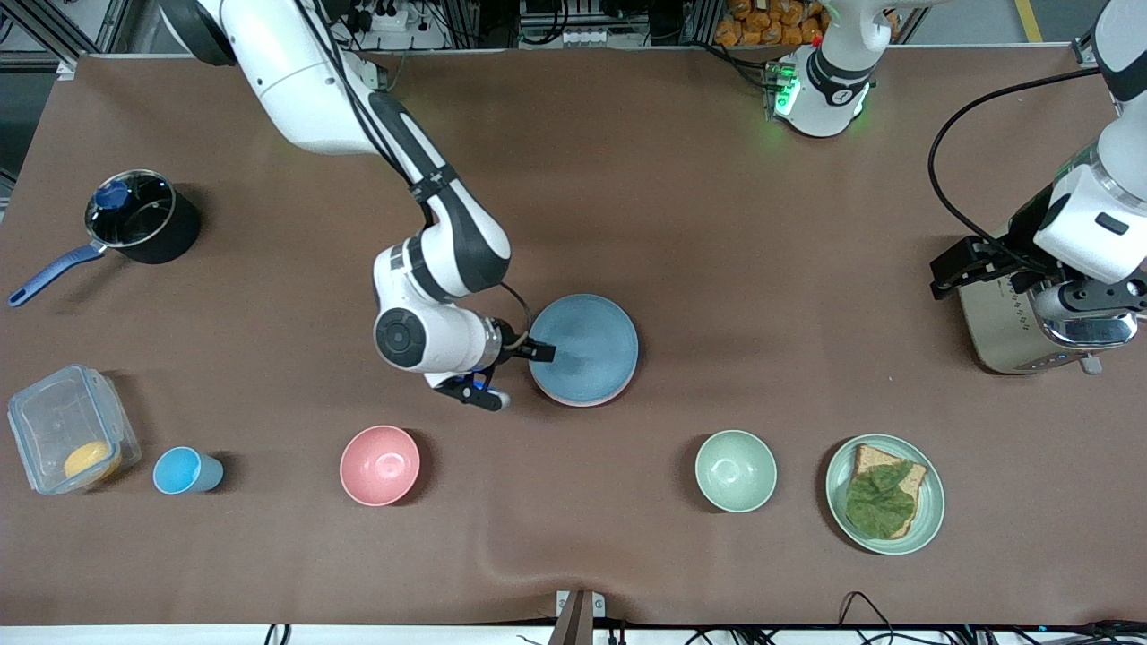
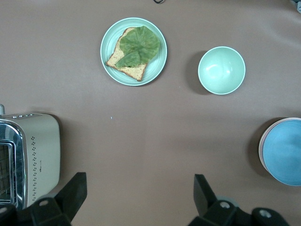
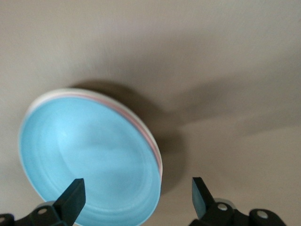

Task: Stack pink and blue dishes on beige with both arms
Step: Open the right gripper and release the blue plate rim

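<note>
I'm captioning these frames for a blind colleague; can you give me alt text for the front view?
At the table's middle, the right gripper sits open at the rim of the blue plate, which tops a stack with a pink plate's edge showing beneath. The left gripper waits over a toaster.

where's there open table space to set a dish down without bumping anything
Widest bare cloth: between the stacked plates and the toaster, and farther from the camera than the stack. Crowded: the near row, pink bowl to sandwich plate, and around the right gripper beside the stack.
</note>
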`<state>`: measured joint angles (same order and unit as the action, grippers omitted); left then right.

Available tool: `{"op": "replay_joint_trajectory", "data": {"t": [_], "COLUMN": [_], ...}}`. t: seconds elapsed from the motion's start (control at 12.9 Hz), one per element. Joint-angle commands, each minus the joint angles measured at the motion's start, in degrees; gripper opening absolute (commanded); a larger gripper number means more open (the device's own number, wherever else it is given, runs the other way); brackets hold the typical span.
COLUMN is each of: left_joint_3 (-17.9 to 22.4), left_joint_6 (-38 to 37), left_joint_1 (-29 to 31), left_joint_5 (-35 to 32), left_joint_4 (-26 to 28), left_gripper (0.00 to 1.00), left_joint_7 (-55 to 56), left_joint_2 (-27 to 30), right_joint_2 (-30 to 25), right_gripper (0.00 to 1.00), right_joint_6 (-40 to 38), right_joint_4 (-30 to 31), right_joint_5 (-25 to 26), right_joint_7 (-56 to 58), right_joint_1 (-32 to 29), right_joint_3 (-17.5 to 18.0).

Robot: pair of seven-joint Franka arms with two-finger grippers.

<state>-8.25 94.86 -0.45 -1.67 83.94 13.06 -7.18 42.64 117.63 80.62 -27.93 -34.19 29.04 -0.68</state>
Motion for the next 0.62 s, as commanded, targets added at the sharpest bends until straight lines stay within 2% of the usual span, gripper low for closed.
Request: {"op": "replay_joint_trajectory", "data": {"t": [0.0,0.23,0.54], "left_joint_3": [5.3,5.4,5.1], "left_joint_6": [-1.1,-3.7,-4.2], "left_joint_1": [-4.6,-4.8,-4.7], "left_joint_5": [-0.4,-0.3,-0.3], "left_joint_4": [1.2,1.1,0.9], "left_gripper": [1.0,1.0,1.0], "left_joint_7": [-1.0,-0.8,-0.3], "left_joint_2": [1.7,1.7,1.7], "right_joint_2": [-2.6,-6.2,-10.8], "right_gripper": [1.0,1.0,1.0], "right_joint_6": [-4.5,-12.2,-22.5], "right_joint_4": [-0.5,-1.4,-1.3], "right_joint_5": [-0.1,3.6,6.2], "right_joint_7": [0.8,2.4,10.5], "right_joint_1": [-4.7,-9.5,-18.0], "right_joint_3": [0.4,0.4,0.3]}}
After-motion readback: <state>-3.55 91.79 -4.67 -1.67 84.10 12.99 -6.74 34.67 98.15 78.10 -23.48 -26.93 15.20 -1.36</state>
